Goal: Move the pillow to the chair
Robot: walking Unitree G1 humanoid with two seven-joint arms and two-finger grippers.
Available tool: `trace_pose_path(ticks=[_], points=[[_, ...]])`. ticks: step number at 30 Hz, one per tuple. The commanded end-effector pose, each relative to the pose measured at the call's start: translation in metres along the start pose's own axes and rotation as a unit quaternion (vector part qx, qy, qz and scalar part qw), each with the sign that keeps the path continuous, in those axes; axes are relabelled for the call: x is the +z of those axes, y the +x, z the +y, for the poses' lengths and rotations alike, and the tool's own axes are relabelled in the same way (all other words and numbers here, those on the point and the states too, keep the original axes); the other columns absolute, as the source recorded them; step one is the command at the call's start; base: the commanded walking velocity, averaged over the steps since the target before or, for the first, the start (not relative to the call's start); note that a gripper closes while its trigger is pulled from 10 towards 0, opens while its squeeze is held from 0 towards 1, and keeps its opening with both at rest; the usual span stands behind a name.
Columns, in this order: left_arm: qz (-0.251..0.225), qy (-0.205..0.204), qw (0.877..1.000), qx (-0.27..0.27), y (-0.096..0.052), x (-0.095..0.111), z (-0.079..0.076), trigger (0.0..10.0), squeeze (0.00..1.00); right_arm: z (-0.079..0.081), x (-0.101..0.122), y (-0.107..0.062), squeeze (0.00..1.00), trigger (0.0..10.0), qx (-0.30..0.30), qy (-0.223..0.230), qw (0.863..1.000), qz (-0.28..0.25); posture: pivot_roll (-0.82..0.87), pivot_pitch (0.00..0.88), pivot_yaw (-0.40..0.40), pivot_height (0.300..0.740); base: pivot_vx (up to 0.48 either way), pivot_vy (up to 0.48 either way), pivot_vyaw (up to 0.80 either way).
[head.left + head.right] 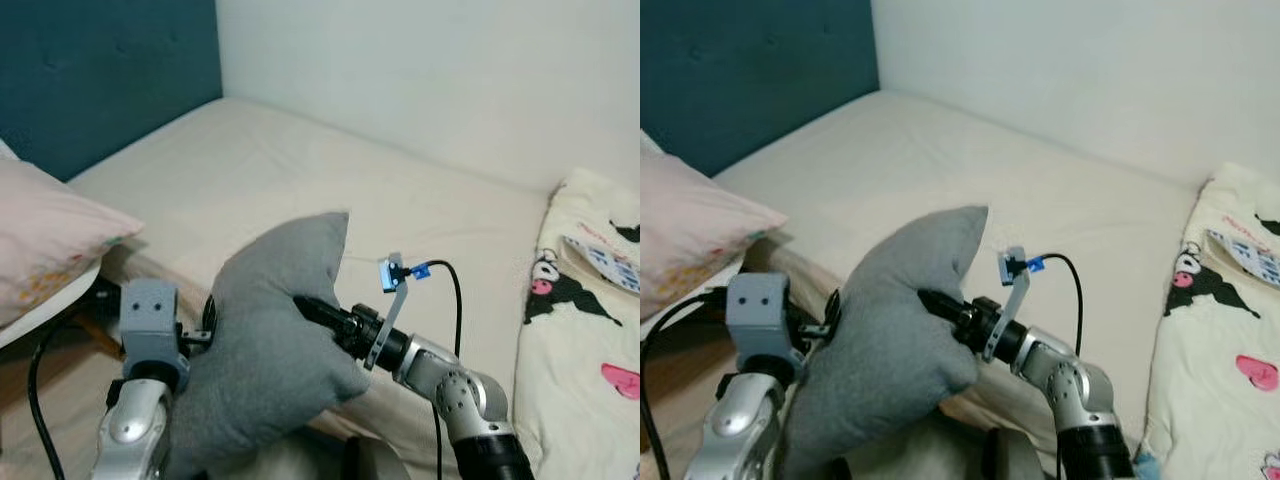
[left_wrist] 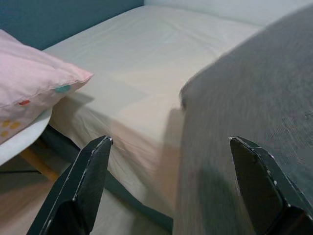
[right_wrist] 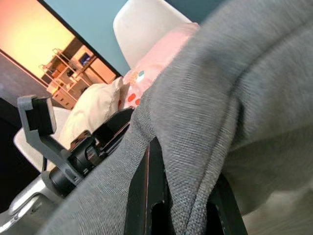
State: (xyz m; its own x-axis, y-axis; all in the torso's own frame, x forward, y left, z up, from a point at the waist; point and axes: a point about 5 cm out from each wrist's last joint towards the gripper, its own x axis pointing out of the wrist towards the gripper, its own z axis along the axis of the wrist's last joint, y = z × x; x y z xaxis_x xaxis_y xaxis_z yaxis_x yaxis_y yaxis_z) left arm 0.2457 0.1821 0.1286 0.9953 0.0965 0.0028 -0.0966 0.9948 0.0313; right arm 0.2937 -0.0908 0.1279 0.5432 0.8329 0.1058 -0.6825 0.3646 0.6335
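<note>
Gripping the grey pillow (image 1: 265,340) from the 3 o'clock side, the right gripper (image 1: 308,306) has its fingers (image 3: 146,196) clamped on a fold of the fabric. The pillow is held up in front of the robot, above the near edge of the bed (image 1: 300,180). The left gripper (image 2: 171,181) sits at the pillow's 9 o'clock flank with fingers (image 2: 83,181) spread apart, one lying against the grey fabric. At 10 o'clock, a pink pillow (image 1: 45,245) rests on a white chair (image 1: 45,300) just beside the bed. At 3 o'clock lies a cream blanket (image 1: 585,330) with cartoon prints. A teal headboard (image 1: 100,70) stands at 11 o'clock.
</note>
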Motion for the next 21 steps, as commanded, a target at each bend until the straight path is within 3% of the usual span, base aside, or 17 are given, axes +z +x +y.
trace_pose_path(ticks=[1,12,18,21], points=[[-0.010,-0.009,1.000,-0.005,0.004,0.001,-0.002,10.0,0.00,0.009,0.018,0.006,0.00,0.0,0.024,-0.033,0.999,-0.032,0.02,0.000,-0.125,0.626,0.000,0.000,0.00],[-0.020,0.002,1.000,-0.011,0.014,0.003,-0.004,10.0,0.00,0.009,0.021,0.013,0.00,0.0,0.023,-0.031,0.998,-0.041,0.02,0.000,-0.123,0.665,0.000,0.000,0.00],[-0.017,0.004,1.000,-0.011,0.014,0.001,-0.002,10.0,0.00,0.009,0.022,0.014,0.00,0.0,0.022,-0.027,0.998,-0.048,0.03,0.000,-0.122,0.680,-0.461,0.000,0.00],[-0.024,0.004,1.000,-0.005,0.014,0.002,0.000,10.0,0.00,0.010,0.023,0.013,0.00,0.0,0.024,-0.024,0.998,-0.055,0.03,0.000,-0.123,0.694,0.000,0.000,0.00]])
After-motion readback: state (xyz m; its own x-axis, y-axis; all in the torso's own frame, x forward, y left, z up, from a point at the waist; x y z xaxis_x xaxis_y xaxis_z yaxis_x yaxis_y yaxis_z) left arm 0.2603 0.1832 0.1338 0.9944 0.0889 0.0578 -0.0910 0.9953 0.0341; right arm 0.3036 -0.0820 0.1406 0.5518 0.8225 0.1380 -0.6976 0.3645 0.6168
